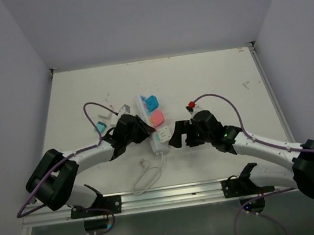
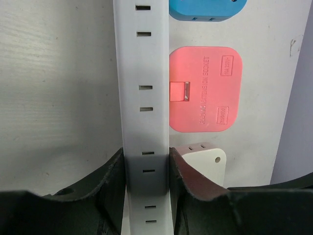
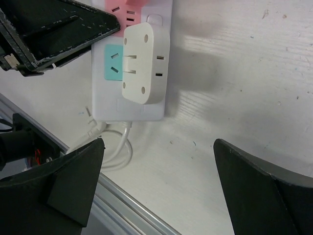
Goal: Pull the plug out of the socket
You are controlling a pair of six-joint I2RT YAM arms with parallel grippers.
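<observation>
White socket (image 2: pixel 145 98) between left gripper's (image 2: pixel 145 164) fingers (image 2: pixel 111 185); white plug (image 3: pixel 143 63) just beyond right gripper (image 3: pixel 157 143)

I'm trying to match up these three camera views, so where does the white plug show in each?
Top external: white plug at centre, near end of the power strip.
Left wrist: the plug low, right of centre, beside the strip.
Right wrist: the plug upper centre, on the strip.
Shared landmark: the pink adapter next to it.

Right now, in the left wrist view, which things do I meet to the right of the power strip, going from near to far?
To the right of the power strip: white plug → pink plug → blue plug.
</observation>
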